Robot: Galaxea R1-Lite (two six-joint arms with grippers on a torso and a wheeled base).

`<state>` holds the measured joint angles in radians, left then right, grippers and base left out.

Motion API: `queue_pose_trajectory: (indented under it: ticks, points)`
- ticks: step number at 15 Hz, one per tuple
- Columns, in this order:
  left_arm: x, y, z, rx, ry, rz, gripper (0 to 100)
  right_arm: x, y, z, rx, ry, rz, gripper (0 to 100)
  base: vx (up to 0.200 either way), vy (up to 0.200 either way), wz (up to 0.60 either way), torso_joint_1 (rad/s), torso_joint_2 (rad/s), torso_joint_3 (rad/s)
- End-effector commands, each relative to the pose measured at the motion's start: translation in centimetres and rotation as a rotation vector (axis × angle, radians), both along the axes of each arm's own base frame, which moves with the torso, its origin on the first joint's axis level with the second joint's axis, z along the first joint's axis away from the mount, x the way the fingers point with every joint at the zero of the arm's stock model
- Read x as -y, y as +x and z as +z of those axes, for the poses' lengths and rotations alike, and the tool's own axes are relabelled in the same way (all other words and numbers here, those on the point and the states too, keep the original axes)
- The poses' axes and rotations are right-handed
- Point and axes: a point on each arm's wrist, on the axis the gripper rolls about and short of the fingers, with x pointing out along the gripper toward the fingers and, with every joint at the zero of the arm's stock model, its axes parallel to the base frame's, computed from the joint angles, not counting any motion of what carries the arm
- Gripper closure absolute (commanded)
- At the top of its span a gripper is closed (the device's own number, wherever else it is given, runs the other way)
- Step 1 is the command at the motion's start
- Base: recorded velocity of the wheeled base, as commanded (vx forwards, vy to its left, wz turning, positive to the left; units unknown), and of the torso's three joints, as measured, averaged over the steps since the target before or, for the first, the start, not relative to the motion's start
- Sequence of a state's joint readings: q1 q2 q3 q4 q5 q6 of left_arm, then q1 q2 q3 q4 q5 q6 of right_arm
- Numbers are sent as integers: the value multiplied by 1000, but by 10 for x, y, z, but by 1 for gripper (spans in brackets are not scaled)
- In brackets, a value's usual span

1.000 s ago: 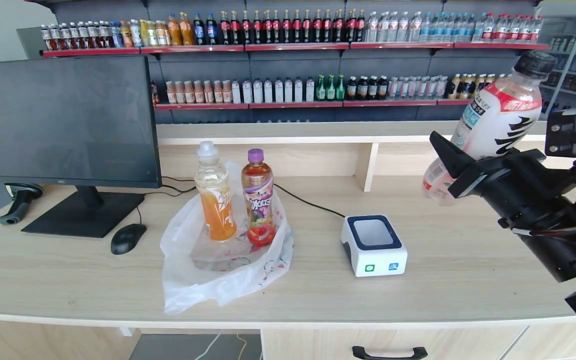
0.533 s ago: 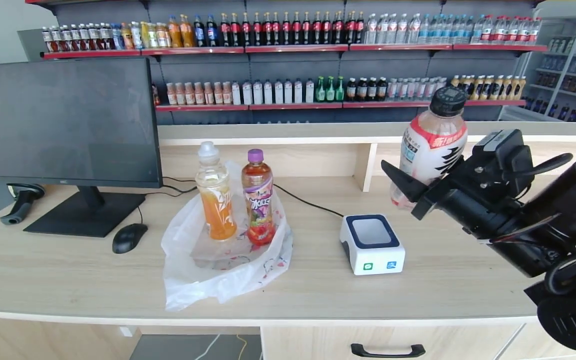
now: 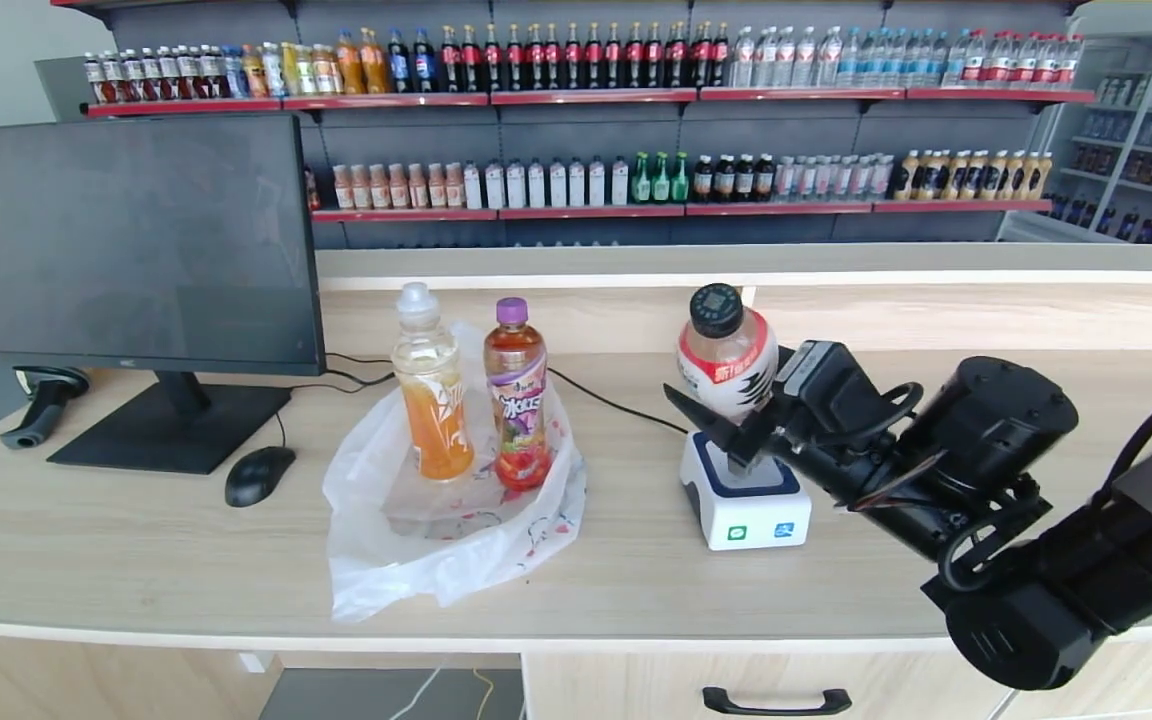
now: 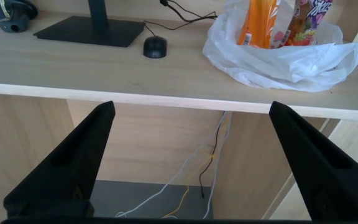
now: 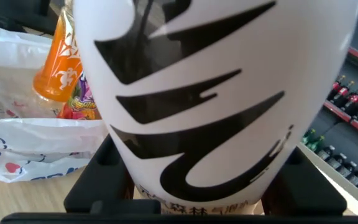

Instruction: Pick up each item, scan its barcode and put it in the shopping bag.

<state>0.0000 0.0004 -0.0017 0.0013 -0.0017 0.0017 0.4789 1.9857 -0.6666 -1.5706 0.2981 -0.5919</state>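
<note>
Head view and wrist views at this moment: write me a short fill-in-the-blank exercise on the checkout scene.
The right gripper holds the white bottle over the small white ____. The shopping bag holds ____ upright bottles. The left gripper, low before the counter, has its jaws ____.
Missing words: scanner; two; open.

White bottle (image 3: 728, 358): lower body hidden behind right gripper (image 3: 721, 432); cap and base cut off in right wrist view. Scanner (image 3: 746, 510): window partly covered by that gripper. Orange bottle (image 4: 263, 22): upper part cut off in left wrist view. Shelf bottles (image 3: 576, 60): labels too small to tell.
</note>
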Motion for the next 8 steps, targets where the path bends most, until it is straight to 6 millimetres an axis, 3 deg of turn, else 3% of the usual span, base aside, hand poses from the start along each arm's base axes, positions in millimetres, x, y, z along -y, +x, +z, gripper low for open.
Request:
queue_pose_trajectory:
  ticks: [1, 8]
  points:
    - [0, 0, 0, 0, 0, 0, 0, -5, 6, -15, -12, -45, 12, 100, 0, 0, 0, 0, 0, 0]
    - [0, 0, 0, 0, 0, 0, 0, 3, 11, -18, 130, -188, 120, 100, 0, 0, 0, 0, 0, 0]
